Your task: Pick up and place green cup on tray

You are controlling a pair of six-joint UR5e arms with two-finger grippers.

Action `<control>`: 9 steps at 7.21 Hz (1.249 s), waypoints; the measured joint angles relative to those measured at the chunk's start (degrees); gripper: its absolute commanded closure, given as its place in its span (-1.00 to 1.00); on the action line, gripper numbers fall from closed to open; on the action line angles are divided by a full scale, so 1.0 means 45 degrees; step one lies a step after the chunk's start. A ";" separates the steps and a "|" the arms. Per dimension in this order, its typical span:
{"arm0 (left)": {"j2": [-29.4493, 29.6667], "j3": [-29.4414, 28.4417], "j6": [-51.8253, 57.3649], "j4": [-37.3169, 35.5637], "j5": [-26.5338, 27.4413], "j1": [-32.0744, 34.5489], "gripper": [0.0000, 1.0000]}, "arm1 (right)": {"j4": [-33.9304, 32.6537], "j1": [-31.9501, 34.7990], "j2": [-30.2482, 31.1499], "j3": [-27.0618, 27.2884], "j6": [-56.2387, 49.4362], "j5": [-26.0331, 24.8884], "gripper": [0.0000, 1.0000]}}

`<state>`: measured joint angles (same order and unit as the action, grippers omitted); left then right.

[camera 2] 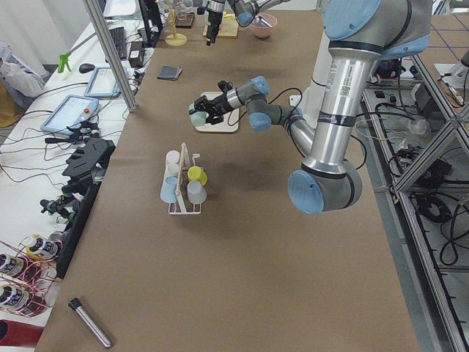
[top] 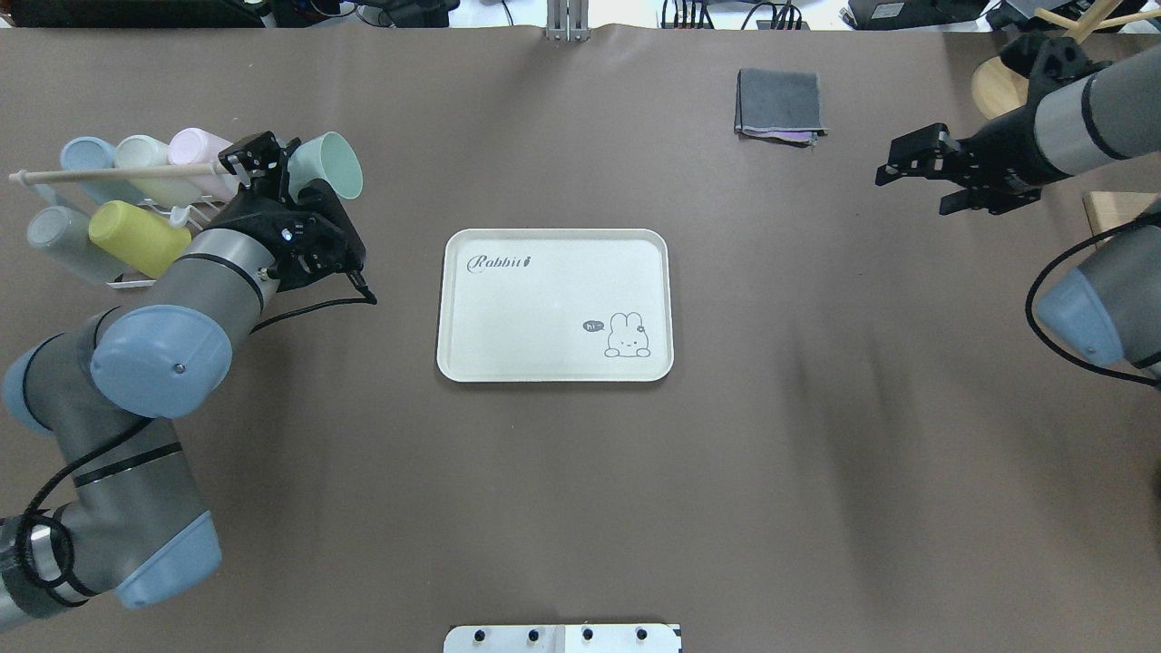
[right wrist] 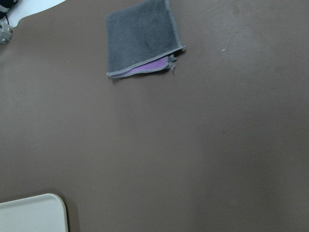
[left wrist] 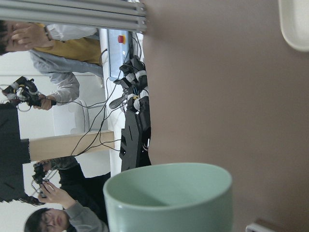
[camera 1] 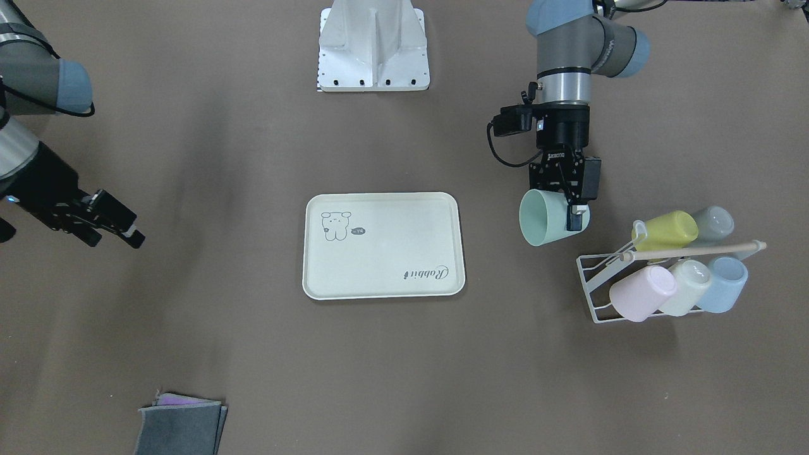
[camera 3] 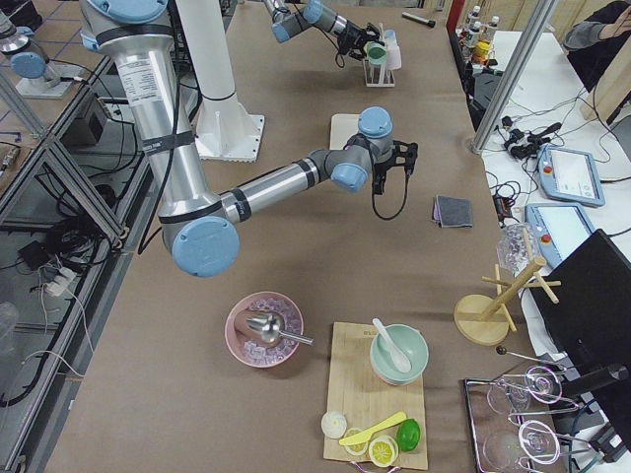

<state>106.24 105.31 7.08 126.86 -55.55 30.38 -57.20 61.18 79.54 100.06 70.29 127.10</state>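
Mint-green in its grip: holds the plain tapered plastic tumbler (camera 1: 540,221) tipped sideways in the clenched left hand (camera 1: 567,212), above the tabletop (camera 1: 253,354), between the white wire cup rack (camera 1: 586,287) and the cream rimmed rectangular tray (camera 1: 379,253). Mid-carry. Next calls for swinging over the tray, righting, lowering, letting go. Right hand (camera 1: 117,235) seemingly spread, empty.

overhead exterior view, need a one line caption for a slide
left pincer grips the tilted green cup beside the cup rack, not yet over the empty tray

Cup (camera 1: 543,221) between tray (camera 1: 379,253) and cup rack (camera 1: 586,289)
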 measured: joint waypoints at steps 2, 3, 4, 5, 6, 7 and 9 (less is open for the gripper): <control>0.1096 -0.2540 -0.2546 0.3550 -0.0542 0.0013 0.56 | -0.0064 0.1020 0.1464 0.0447 -0.1192 0.0032 -1.00; 0.1644 -0.3707 -0.3401 0.5061 -0.0851 0.0032 0.58 | -0.0347 0.1398 0.2170 0.0808 -0.2264 0.0079 -1.00; 0.2112 -0.4653 -0.4430 0.6261 -0.1127 0.0039 0.64 | -0.1113 0.1906 0.2948 0.1317 -0.4099 0.0145 -1.00; 0.2486 -0.5296 -0.5417 0.7129 -0.1267 0.0045 0.63 | -0.2190 0.2537 0.3513 0.1727 -0.6114 0.0186 -1.00; 0.2946 -0.5775 -0.6070 0.7708 -0.1442 0.0032 0.59 | -0.3434 0.3171 0.3822 0.2050 -0.7904 0.0203 -1.00; 0.3681 -0.6463 -0.6541 0.8199 -0.1717 0.0007 0.55 | -0.4925 0.3958 0.3974 0.2300 -0.9660 0.0200 -1.00; 0.4789 -0.7439 -0.7696 0.8781 -0.2111 -0.0209 0.55 | -0.7369 0.5677 0.4258 0.2470 -1.2610 0.0102 -1.00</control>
<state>127.79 71.84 -27.55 166.37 -65.05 29.43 -90.36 86.72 98.70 111.18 13.54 127.56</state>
